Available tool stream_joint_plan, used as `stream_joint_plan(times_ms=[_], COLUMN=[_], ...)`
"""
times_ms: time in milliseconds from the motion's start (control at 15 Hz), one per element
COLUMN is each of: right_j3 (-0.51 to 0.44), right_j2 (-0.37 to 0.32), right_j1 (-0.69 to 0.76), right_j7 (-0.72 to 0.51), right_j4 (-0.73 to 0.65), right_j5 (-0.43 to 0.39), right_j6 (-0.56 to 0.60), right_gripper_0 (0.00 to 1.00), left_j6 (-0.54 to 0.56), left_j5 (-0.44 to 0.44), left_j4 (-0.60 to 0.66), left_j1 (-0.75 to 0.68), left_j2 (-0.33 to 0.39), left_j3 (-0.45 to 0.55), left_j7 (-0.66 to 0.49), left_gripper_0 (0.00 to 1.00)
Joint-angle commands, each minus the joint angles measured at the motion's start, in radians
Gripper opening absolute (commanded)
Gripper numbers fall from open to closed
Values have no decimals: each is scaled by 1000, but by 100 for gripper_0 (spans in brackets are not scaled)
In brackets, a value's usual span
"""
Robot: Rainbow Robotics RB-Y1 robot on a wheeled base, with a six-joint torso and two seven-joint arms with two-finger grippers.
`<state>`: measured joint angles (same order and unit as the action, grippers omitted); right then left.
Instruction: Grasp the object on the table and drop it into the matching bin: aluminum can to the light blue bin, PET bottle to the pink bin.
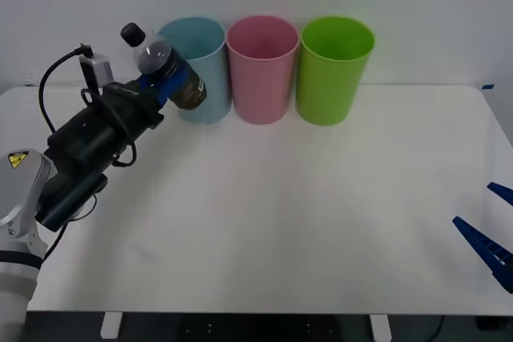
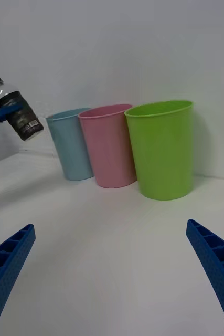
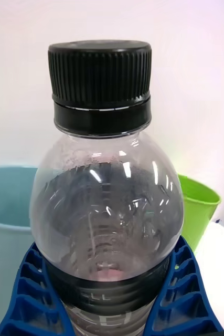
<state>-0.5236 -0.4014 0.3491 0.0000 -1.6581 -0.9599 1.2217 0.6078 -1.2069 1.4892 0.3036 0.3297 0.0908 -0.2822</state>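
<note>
left gripper clamps the pet bottle, lifted off the table, tilted beside the light blue bin. grasp done; carry to the pink bin and drop remain (right gripper idle, fingers spread).

The white table carries the light blue bin, pink bin and green bin.
</note>
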Motion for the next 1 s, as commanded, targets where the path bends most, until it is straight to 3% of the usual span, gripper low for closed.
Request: stream_joint_plan(times_ms=[67, 267, 533, 1000], right_j3=[0, 0, 0, 0], right_j2=[0, 0, 0, 0], right_j1=[0, 0, 0, 0], right_j7=[0, 0, 0, 0], right_j4=[0, 0, 0, 0], right_j5=[0, 0, 0, 0], right_j6=[0, 0, 0, 0], right_gripper_0=[100, 100, 100, 100], left_j6=[4, 3, -2, -2], left_j5=[0, -5, -95, -234], left_j4=[60, 75, 57, -230], left_j1=[5, 43, 127, 399], left_j2=[42, 55, 43, -40], left_j3=[0, 0, -2, -8], left_j7=[-112, -175, -299, -267], left_gripper_0=[0, 0, 0, 0])
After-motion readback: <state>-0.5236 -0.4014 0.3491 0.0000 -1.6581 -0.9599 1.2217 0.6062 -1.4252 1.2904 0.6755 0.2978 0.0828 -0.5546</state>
